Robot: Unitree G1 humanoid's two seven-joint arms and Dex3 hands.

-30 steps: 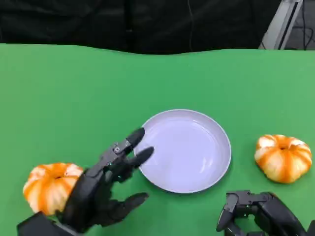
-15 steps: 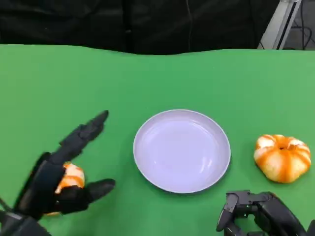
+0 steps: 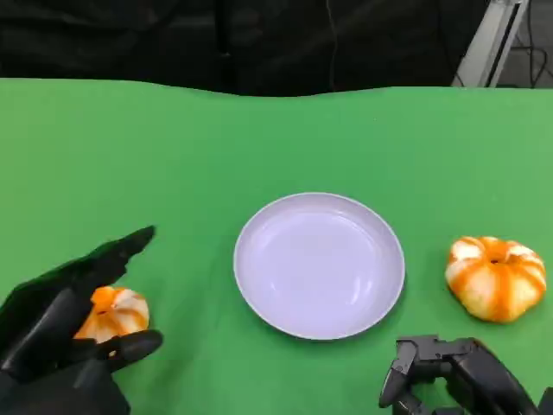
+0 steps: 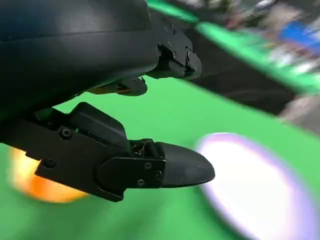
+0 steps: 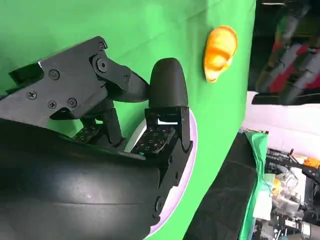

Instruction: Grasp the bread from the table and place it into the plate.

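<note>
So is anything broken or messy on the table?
No, nothing looks broken or spilled. The plate sits flat and empty, one orange bread sits to its right, and another bread sits under the left hand.

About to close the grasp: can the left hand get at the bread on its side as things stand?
Probably yes. The left hand sits right over that bread, fingers spread around it, with nothing between them. The plate lies apart to the side.

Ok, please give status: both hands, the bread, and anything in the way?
Left hand open, fingers spread around left bread, no grip yet. Right hand curled, holding nothing. Plate empty; second bread to its right. Path to plate free.
</note>
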